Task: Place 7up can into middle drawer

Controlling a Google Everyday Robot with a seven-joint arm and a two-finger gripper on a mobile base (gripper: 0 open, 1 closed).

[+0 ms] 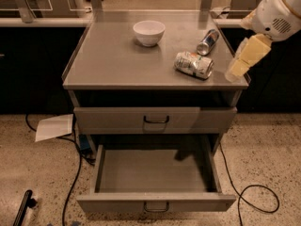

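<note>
**Desk:** Where's your tool right now?

**Operator:** From my one camera, the gripper point(237, 68) sits right of centre in the frame. It hangs off the white arm point(277, 11) that comes in from the upper right corner. It points down and leftward at the front right corner of the cabinet top point(117, 62). I cannot tell whether it is released or clenched. I can see a gap between it and the cans.

**Desk:** And the can you're after?

**Operator:** The 7up can point(194, 64) lies on its side on the cabinet top, right of the middle of the frame. Its sides are dented. It is near the gripper, just to its left, and not touching it. Just behind it, toward the upper right, the slimmer silver-and-blue can point(208, 42) lies on its side too. I see no gap between the two cans.

**Desk:** Anything else up there?

**Operator:** A white bowl point(149, 32) stands upright near the top centre, well apart from both cans.

**Desk:** Drawers?

**Operator:** The middle drawer point(113, 203) is pulled out toward me along the bottom of the frame, and a shadow lies on its grey floor at the back right. The upper drawer point(108, 120) above it is pushed in.

**Desk:** Floor?

**Operator:** A sheet of paper point(54, 127) lies at the left, and a black cable point(256, 199) loops at the lower right.
</note>
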